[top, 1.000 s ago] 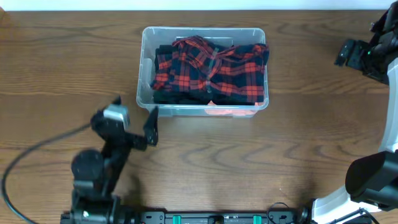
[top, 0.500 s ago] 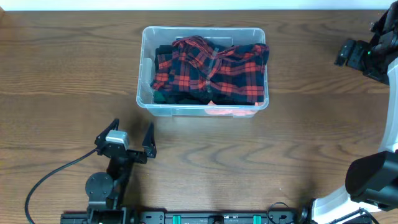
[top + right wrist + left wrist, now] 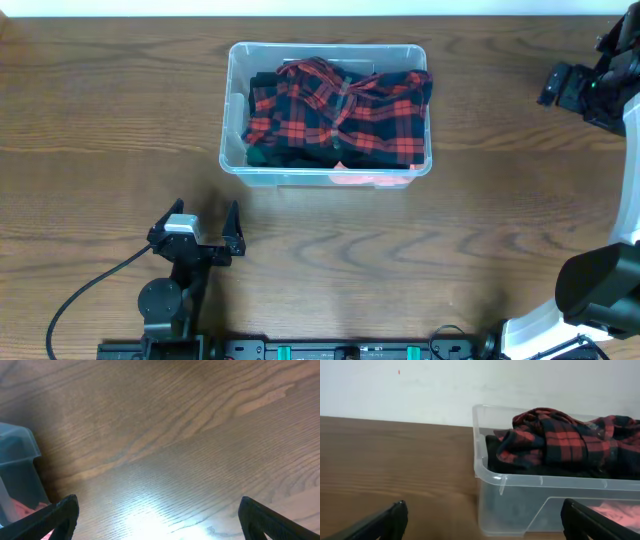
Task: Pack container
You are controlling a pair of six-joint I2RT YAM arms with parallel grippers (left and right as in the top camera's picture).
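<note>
The container (image 3: pixel 232 112) is a clear plastic bin at the back middle of the table. A crumpled red-and-black plaid shirt (image 3: pixel 340 108) fills it, lying over dark cloth. Something pink (image 3: pixel 360 180) shows through its front wall. My left gripper (image 3: pixel 205 214) is open and empty, near the front of the table, a short way in front of the bin's left corner. In the left wrist view the container (image 3: pixel 520 502) and the shirt (image 3: pixel 560 435) lie ahead of the wide-apart fingers of the left gripper (image 3: pixel 482 522). My right gripper (image 3: pixel 549 88) is at the far right, open and empty, over bare wood.
In the right wrist view the right gripper (image 3: pixel 157 515) hangs over the wooden table (image 3: pixel 190 435), with a corner of the container (image 3: pixel 17 465) at the left edge. A black cable (image 3: pixel 90 285) trails from the left arm. A white wall runs behind the table.
My left arm has drawn back from the container's front left corner toward the table's front edge, still open. The right arm, the bin and the shirt have not moved.
</note>
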